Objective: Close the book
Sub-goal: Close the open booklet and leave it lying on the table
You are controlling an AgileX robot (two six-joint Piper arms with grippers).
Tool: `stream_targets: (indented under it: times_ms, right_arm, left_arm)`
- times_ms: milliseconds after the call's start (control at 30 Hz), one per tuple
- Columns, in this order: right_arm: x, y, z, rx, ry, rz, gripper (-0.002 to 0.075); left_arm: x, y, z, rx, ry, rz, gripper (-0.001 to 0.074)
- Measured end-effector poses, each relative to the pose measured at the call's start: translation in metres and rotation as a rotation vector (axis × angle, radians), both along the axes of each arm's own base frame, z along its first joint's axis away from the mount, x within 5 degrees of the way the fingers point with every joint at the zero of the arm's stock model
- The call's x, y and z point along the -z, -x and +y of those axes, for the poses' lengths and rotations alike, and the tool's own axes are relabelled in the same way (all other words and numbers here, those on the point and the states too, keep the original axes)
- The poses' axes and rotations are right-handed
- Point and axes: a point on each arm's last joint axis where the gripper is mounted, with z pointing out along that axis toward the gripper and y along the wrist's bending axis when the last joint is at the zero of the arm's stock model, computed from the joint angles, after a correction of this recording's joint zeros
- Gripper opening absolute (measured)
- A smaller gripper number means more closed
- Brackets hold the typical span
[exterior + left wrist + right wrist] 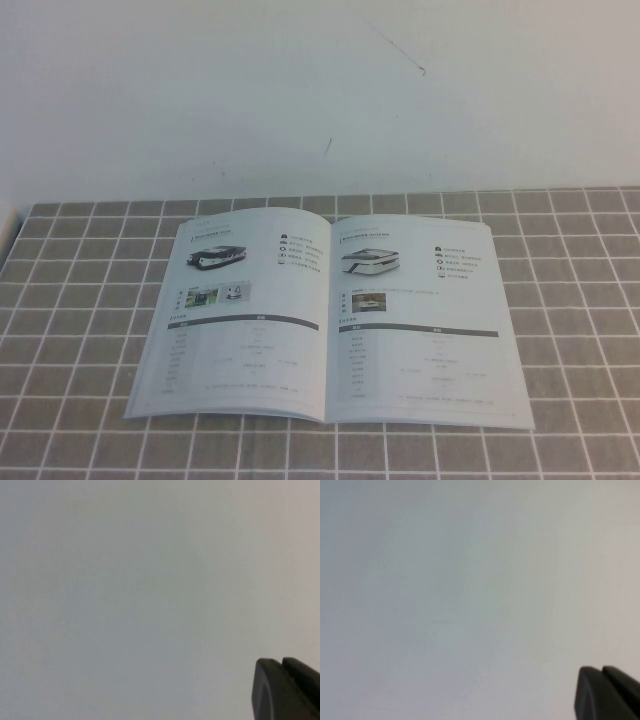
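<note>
Book (330, 320) apart from left fingers (267, 695), right fingers (590, 695)

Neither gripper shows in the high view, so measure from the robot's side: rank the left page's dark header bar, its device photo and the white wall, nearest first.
1. Dark header bar, low on the open white booklet's left page.
2. Printed device photo, at that page's top.
3. White wall, beyond the grey checked tablecloth.
The left gripper and right gripper appear only in wrist views.

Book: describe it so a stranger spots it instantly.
Left claw and right claw, unseen from above, face blank white. On the grey checked tablecloth below the white wall lies a thin white paper booklet, alone, open flat on two printed pages.
</note>
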Motion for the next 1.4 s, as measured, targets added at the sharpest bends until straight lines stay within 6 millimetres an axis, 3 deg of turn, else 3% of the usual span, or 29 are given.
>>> stream_targets:
  times_ms: [133, 367, 467, 567, 767, 867, 1000, 1200, 1400]
  right_arm:
    - [-0.007, 0.0, 0.0, 0.004, 0.008, 0.046, -0.0003]
    - [-0.057, 0.015, -0.002, -0.023, -0.059, 0.287, -0.0003]
    - [-0.076, 0.017, -0.002, -0.022, -0.078, 0.404, -0.0003]
    - [-0.093, 0.007, 0.0, -0.025, -0.058, 0.558, -0.0003]
    - [-0.109, -0.041, 0.016, -0.158, 0.089, 0.932, -0.0003]
    - [-0.108, -0.077, 0.025, -0.253, 0.122, 1.1, -0.0003]
    - [-0.1, -0.127, 0.037, -0.379, 0.148, 1.229, -0.0003]
    - [-0.072, -0.206, 0.065, -0.621, 0.173, 1.283, -0.0003]
    - [-0.017, -0.267, 0.103, -0.715, 0.229, 1.434, -0.0003]
  left_arm:
    - [-0.008, 0.004, 0.0, 0.031, 0.046, -0.089, -0.0002]
    - [-0.009, 0.005, 0.001, 0.094, 0.175, -0.086, -0.0002]
    - [-0.004, 0.002, 0.001, 0.126, 0.253, -0.017, -0.0002]
    - [-0.005, -0.002, 0.002, 0.129, 0.343, 0.165, -0.0002]
    - [-0.033, 0.01, 0.007, 0.031, 0.304, 0.396, -0.0002]
    - [-0.047, 0.012, 0.01, -0.02, 0.26, 0.479, -0.0002]
    - [-0.05, -0.003, 0.008, -0.042, 0.27, 0.692, -0.0002]
    - [-0.041, -0.036, -0.015, 0.136, 0.238, 0.939, -0.0002]
    - [-0.051, -0.065, -0.03, 0.287, 0.166, 0.86, -0.0002]
